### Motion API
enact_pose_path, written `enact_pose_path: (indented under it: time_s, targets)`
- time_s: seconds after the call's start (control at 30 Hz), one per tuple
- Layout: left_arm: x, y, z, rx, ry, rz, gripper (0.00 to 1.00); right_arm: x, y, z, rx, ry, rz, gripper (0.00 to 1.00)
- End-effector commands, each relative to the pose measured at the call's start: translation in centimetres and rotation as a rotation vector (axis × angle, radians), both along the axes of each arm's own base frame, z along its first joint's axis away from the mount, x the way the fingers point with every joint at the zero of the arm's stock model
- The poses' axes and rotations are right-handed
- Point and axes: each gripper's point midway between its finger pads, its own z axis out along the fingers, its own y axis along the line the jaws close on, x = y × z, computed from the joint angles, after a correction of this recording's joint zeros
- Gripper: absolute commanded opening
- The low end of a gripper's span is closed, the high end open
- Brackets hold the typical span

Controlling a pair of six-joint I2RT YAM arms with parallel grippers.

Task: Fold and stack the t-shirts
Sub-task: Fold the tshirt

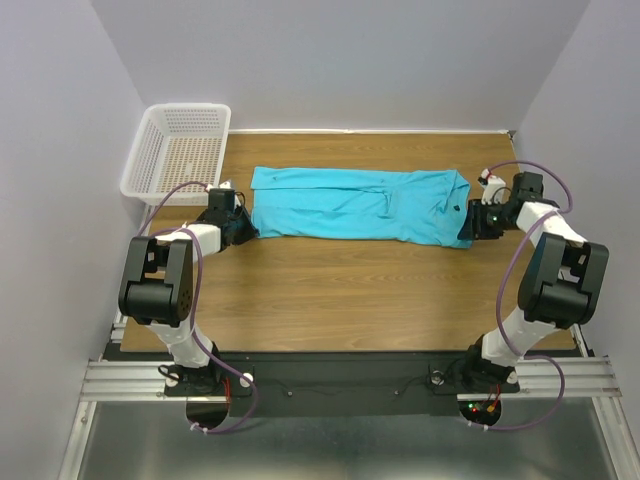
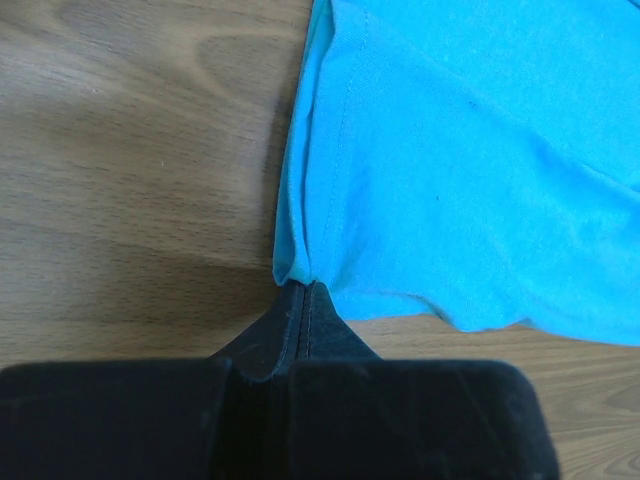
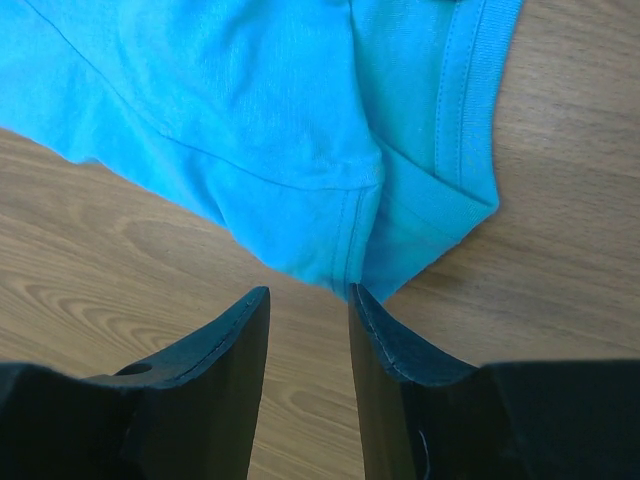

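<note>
A turquoise t-shirt (image 1: 355,205) lies folded into a long band across the far half of the wooden table (image 1: 340,290). My left gripper (image 1: 243,228) is at its left near corner. In the left wrist view the gripper (image 2: 303,287) is shut, with the hem corner of the t-shirt (image 2: 480,150) pinched at its tips. My right gripper (image 1: 470,222) is at the band's right end, by a stitched hem. The right wrist view shows this gripper (image 3: 308,295) open, low over the wood. Its right fingertip (image 3: 362,298) meets the near edge of the t-shirt (image 3: 250,110), and nothing lies between the fingers.
A white mesh basket (image 1: 178,150) stands at the table's far left corner, just behind the left arm. Pale walls close in the table on the left, back and right. Bare wood runs between the shirt and the arm bases.
</note>
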Motion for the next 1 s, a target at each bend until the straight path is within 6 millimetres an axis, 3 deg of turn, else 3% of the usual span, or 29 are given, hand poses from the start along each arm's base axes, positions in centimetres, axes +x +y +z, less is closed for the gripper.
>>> enact_pose_path:
  time_s: [0.0, 0.3, 0.53, 0.7, 0.87, 0.97]
  targets:
    - [1.0, -0.5, 1.9, -0.006, -0.053, -0.031, 0.00, 0.2, -0.2, -0.7, 0.009, 0.009, -0.002, 0.43]
    - [0.8, -0.4, 2.2, -0.001, -0.056, -0.034, 0.00, 0.5, -0.9, -1.6, -0.021, 0.029, -0.003, 0.43]
    - [0.8, -0.5, 2.2, -0.001, -0.056, -0.036, 0.00, 1.2, -2.2, -0.4, -0.084, -0.011, -0.024, 0.43]
    - [0.9, -0.6, 2.1, -0.004, -0.055, -0.044, 0.00, 1.0, -1.9, -1.7, -0.060, 0.019, -0.011, 0.43]
    - [0.9, -0.6, 2.2, -0.006, -0.057, -0.047, 0.00, 0.8, -0.8, -2.2, 0.003, 0.029, 0.010, 0.34]
    - [0.9, -0.4, 2.5, 0.001, -0.060, -0.039, 0.00, 0.7, -0.9, -2.0, -0.002, 0.024, 0.011, 0.19]
